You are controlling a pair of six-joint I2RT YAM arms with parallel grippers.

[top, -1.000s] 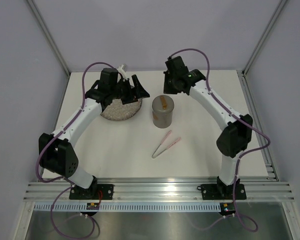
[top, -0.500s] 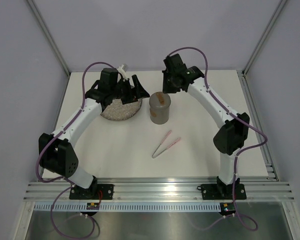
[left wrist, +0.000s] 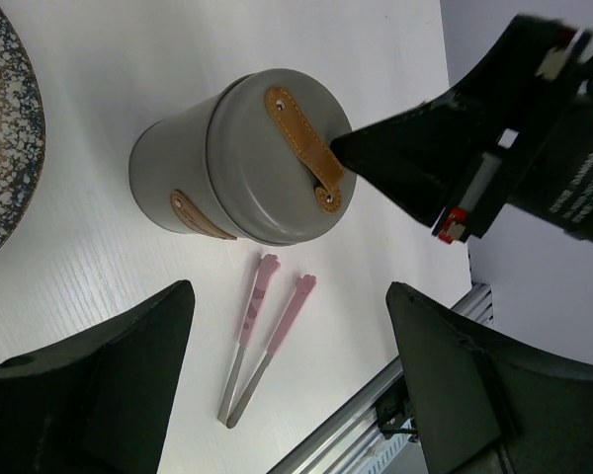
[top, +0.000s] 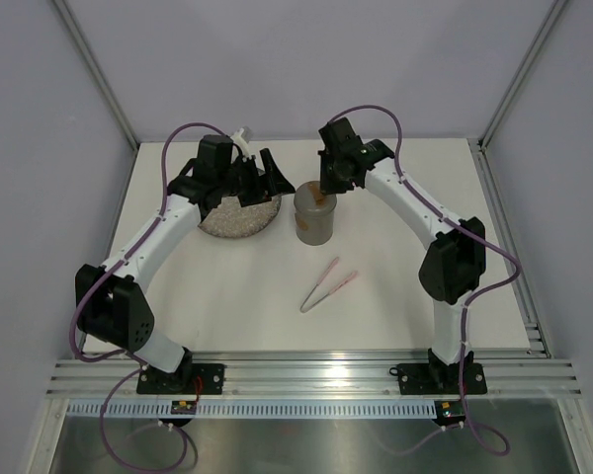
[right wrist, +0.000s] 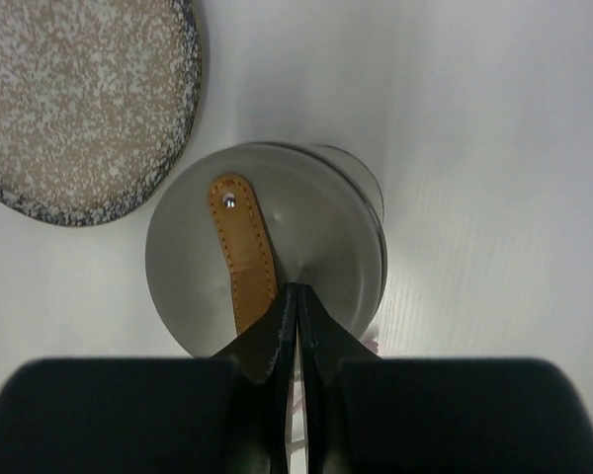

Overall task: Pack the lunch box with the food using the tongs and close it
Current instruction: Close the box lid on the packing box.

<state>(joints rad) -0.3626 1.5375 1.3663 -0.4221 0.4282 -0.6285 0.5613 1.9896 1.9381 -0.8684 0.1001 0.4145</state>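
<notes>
The grey lunch box [top: 315,222] stands upright mid-table with its lid on, a tan strap [right wrist: 240,252] across the top. My right gripper [right wrist: 295,288] is shut, and its tips rest on the lid next to the strap with nothing between them. It also shows as a dark wedge [left wrist: 348,150] in the left wrist view. My left gripper [top: 265,183] hangs open above the plate's right edge, holding nothing. The pink tongs [top: 328,284] lie flat on the table in front of the lunch box [left wrist: 247,158]. The food is out of view.
The speckled plate [top: 239,217] sits just left of the lunch box, partly under my left gripper, and its visible surface [right wrist: 79,99] is bare. The table's front rail [left wrist: 376,415] runs near the tongs [left wrist: 262,336].
My right gripper has moved left and down from behind the lunch box onto its lid. The lunch box has shifted slightly to the left. The left arm has stayed still.
</notes>
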